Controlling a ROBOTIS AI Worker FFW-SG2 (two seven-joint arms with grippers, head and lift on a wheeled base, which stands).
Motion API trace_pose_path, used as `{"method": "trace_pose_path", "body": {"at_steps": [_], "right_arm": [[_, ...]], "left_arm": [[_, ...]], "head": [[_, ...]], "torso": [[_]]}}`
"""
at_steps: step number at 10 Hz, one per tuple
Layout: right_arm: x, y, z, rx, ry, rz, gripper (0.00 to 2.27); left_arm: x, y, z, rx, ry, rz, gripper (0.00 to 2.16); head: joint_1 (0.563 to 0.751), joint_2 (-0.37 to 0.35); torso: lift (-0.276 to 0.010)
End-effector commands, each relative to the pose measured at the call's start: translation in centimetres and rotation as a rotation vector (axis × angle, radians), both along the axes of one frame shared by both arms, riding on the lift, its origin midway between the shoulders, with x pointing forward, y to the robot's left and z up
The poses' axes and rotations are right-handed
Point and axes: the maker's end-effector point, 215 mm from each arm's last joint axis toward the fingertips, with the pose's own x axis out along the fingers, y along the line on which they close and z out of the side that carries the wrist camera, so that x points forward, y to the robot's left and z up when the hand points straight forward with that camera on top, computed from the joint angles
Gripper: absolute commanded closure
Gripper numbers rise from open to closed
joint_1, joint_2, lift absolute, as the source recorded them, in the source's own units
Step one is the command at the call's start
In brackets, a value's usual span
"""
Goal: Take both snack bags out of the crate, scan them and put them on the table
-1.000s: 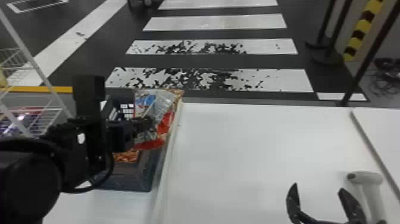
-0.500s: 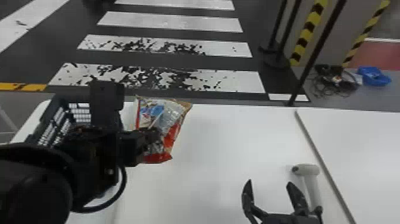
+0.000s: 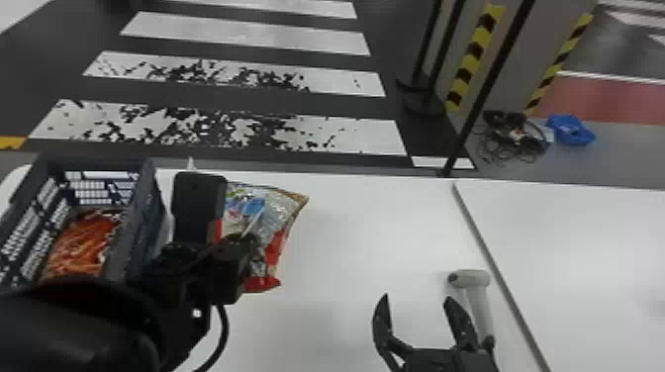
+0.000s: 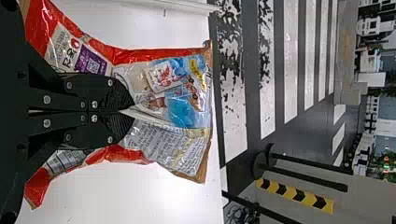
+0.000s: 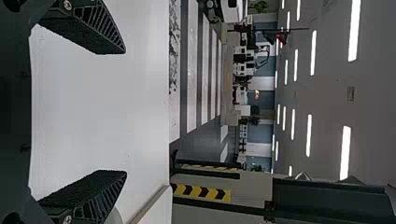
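Just right of the crate, my left gripper holds a red and silver snack bag over the table. In the left wrist view that gripper is shut on the middle of the bag. An orange-red snack bag lies inside the crate. My right gripper stands open over the table at the lower right, and the right wrist view shows its spread fingers, with nothing between the tips. Beside it is the grey-white scanner, partly behind one finger.
The white table stretches across the front, with a seam to the scanner's right. Beyond its far edge are a dark floor with white stripes, black posts, cables and a blue item.
The head view has swung to the right. My left gripper has carried its bag from over the crate to the crate's right side, uncovering the other bag inside.
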Motion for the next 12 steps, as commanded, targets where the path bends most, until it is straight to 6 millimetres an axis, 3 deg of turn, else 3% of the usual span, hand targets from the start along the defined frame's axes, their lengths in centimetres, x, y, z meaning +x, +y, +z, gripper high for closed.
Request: {"method": "trace_pose_path", "body": {"at_steps": [1,5,8,12], "right_arm": [[0.0,-0.2,0.0,0.0,0.0,-0.003,0.07],[0.1,-0.3,0.0,0.002,-0.002,-0.006,0.07],[0.0,-0.2,-0.1,0.0,0.003,-0.004,0.07],[0.2,0.1,-0.1,0.005,0.002,0.001,0.07]], "left_arm": [[-0.2,-2.5,-1.2,-0.026,-0.029,-0.01,2.15],[-2.4,-8.6,-3.7,-0.094,-0.039,-0.009,2.15],[-4.5,-9.2,-5.7,-0.077,0.01,0.024,2.15],[-4.2,-10.5,-8.4,-0.167,0.016,0.093,2.15]], "head": [[0.695,-0.174],[0.695,-0.251],[0.695,-0.305],[0.695,-0.317]], "torso": [[-0.092],[-0.092],[-0.092],[-0.092]]}}
